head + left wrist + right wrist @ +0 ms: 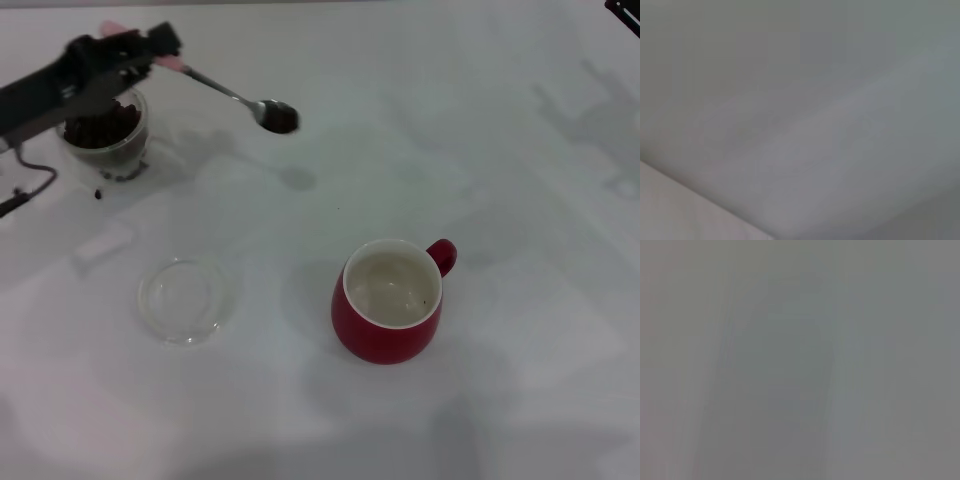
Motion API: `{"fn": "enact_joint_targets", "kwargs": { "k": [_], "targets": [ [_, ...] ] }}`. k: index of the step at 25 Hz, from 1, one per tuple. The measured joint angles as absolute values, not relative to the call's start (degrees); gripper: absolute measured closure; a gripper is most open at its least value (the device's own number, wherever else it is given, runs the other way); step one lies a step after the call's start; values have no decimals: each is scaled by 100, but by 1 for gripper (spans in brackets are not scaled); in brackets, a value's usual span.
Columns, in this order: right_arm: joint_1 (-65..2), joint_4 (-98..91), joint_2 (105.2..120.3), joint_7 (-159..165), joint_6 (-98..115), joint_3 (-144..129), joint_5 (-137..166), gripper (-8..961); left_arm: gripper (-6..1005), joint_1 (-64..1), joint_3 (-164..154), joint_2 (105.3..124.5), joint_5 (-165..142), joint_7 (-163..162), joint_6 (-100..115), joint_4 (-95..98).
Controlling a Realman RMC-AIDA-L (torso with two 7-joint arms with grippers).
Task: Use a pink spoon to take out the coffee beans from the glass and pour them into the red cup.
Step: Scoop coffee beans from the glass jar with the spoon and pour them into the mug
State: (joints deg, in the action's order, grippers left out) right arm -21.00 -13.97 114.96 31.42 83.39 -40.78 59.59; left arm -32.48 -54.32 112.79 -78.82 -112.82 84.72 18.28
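In the head view the left gripper (150, 48) reaches in from the far left above the white desk (520, 380), its dark fingers (165, 40) pinching the pale handle of the pink spoon (215, 85). The spoon slants out from the fingers toward the middle of the desk, held in the air, and its metal bowl carries a dark load of coffee beans (280, 118); a faint shadow lies on the desk beneath it. Just under and behind the left gripper stands the glass (110, 140), upright at the far left and partly hidden by the arm, with more dark beans heaped inside it. One stray bean (98, 194) lies on the desk just beside the foot of the glass. The red cup (388, 302) stands upright nearer the robot and right of centre, well apart from the spoon, its loop handle pointing to the far right and its cream inside showing no beans. A shallow clear glass dish (186, 299) lies flat on the desk to the left of the red cup, apart from it. Only a dark corner of the right gripper (625, 8) shows at the far right edge, and I cannot tell how its fingers stand. The left wrist view shows only a pale grey surface with a lighter band across one corner, none of the things seen from the head. The right wrist view is likewise a blank grey field with faint upright bands and nothing nameable.
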Motion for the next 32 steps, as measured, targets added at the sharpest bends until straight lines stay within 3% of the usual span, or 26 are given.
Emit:
{"fn": "enact_joint_targets", "kwargs": {
  "k": [21,32],
  "targets": [
    [-2026,-1267,11503,3129,8474,-4095,5968,108,873,-3858,-6287,11601,-8651,-11028,8551,2055],
    [-2020,-1178,11505,3118,8520,-4101,5968,109,872,-4015,-6308,11824,-9641,-11025,8531,3165]
  ]
}}
